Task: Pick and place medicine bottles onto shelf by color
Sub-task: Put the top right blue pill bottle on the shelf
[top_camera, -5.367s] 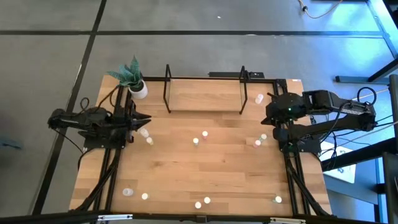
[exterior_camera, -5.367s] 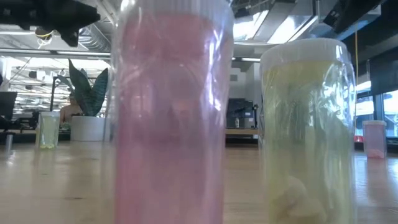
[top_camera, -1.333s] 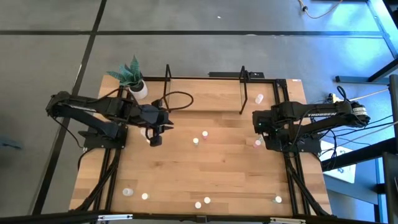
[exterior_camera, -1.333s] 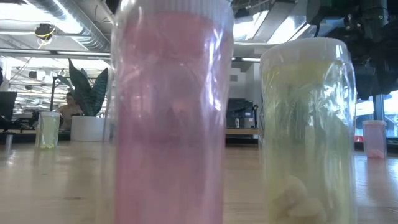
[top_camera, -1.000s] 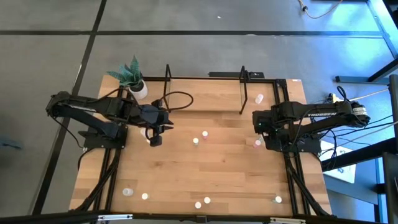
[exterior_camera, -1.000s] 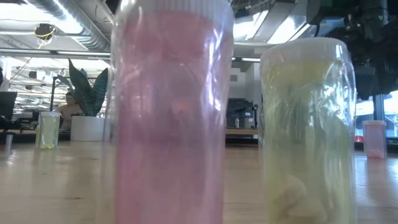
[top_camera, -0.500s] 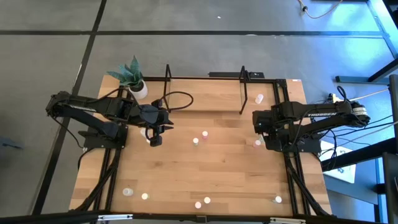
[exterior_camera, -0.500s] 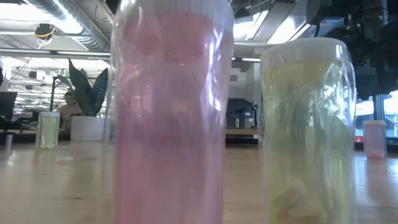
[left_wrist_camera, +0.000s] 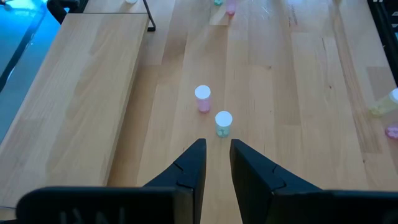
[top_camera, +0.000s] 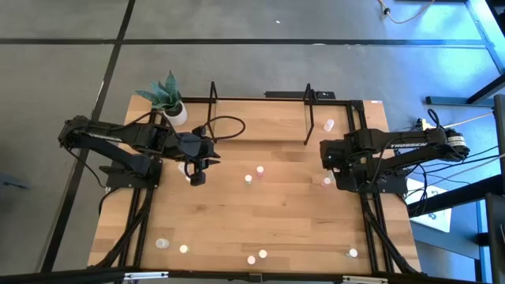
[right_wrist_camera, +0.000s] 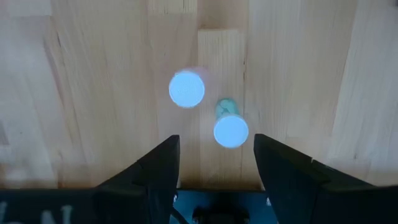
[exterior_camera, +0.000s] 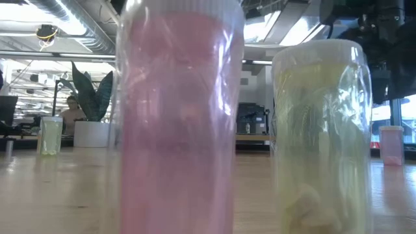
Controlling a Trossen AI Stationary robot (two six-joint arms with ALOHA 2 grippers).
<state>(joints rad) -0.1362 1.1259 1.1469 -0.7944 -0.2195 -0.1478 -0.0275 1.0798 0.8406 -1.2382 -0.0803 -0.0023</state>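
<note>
Small medicine bottles stand upright on the wooden table. My right gripper [right_wrist_camera: 215, 149] [top_camera: 332, 173] points straight down near the table's right edge, open, its fingers still well above a greenish white-capped bottle [right_wrist_camera: 230, 127]. A pinkish bottle [right_wrist_camera: 186, 89] stands just beyond. My left gripper [left_wrist_camera: 216, 148] [top_camera: 202, 167] hovers left of centre with a narrow, empty gap between its fingers, pointing toward a greenish bottle [left_wrist_camera: 223, 122] and a pink one [left_wrist_camera: 203, 98]. The shelf [top_camera: 260, 122] stands at the far edge, its board [left_wrist_camera: 74, 93] bare.
A potted plant [top_camera: 170, 102] stands at the far left corner. One bottle [top_camera: 328, 125] stands right of the shelf, and several stand along the near edge [top_camera: 256, 256]. A pink bottle [exterior_camera: 179, 117] and a yellowish one [exterior_camera: 322, 136] fill the low view.
</note>
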